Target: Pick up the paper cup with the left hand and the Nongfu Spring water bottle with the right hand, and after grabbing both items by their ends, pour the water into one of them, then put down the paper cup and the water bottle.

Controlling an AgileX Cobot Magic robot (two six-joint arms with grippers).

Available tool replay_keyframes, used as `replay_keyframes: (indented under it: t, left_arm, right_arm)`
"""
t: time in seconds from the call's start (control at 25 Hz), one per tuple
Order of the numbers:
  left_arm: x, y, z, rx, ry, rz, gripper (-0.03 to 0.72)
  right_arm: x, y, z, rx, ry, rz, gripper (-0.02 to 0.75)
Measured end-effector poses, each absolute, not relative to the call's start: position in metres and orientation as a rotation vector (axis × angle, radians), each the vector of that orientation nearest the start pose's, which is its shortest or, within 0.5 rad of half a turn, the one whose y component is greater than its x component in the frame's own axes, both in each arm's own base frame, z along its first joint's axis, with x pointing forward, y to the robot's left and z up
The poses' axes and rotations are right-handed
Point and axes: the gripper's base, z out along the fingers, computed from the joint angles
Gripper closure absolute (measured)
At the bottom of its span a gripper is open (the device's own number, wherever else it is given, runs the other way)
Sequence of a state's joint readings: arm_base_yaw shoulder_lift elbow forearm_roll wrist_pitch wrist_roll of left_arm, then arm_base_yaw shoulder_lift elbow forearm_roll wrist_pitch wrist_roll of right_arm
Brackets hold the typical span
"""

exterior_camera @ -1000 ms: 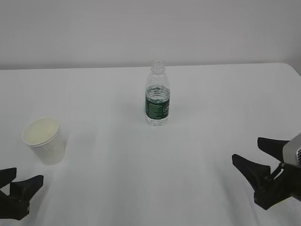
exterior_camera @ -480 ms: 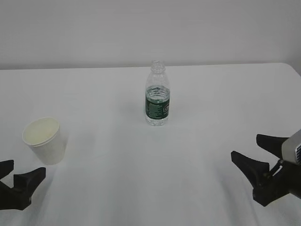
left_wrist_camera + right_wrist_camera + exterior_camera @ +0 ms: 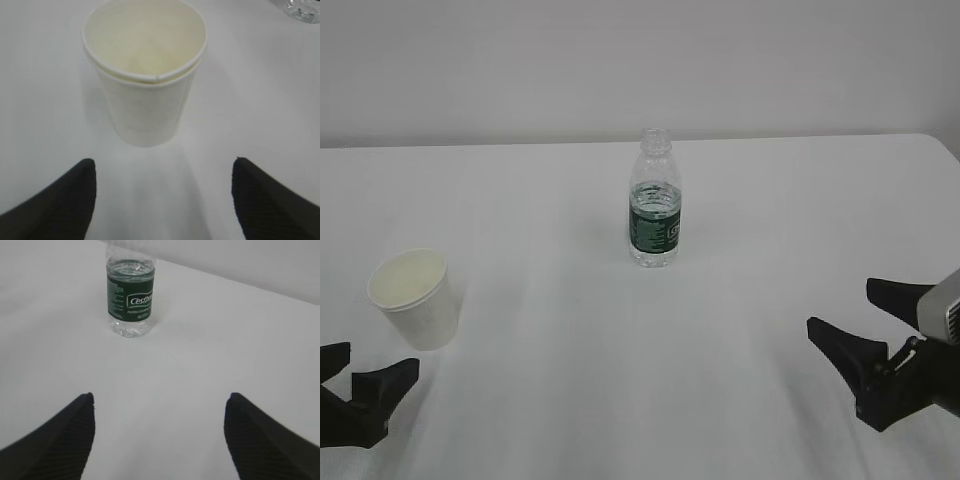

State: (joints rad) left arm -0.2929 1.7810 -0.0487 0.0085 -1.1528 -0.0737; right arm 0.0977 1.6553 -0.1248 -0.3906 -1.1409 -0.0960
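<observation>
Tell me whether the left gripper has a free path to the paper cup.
Probably yes: the left gripper is open, the paper cup stands upright just ahead of it, and only bare table lies between.

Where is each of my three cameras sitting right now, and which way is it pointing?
Exterior view: raised at the table's near side, slanting down at the white tapered paper cup and clear ribbed plastic bottle with the dark green label; both black grippers show, left and right.
Left wrist view: low behind the open black fingers, facing the cup.
Right wrist view: behind its open fingers, facing the bottle.
Shared: both wrist views show the bottle; its base clips the left wrist view's corner.
</observation>
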Motion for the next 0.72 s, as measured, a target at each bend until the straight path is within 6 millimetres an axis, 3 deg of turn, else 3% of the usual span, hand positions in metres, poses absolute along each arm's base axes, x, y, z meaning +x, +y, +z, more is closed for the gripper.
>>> replay_keyframes:
  t: [0.72]
  left_arm:
    - [0.172, -0.053, 0.096, 0.24, 2.057, -0.233, 0.093]
  right_arm:
    - [0.239, 0.059, 0.101, -0.626, 1.825, 0.264, 0.124]
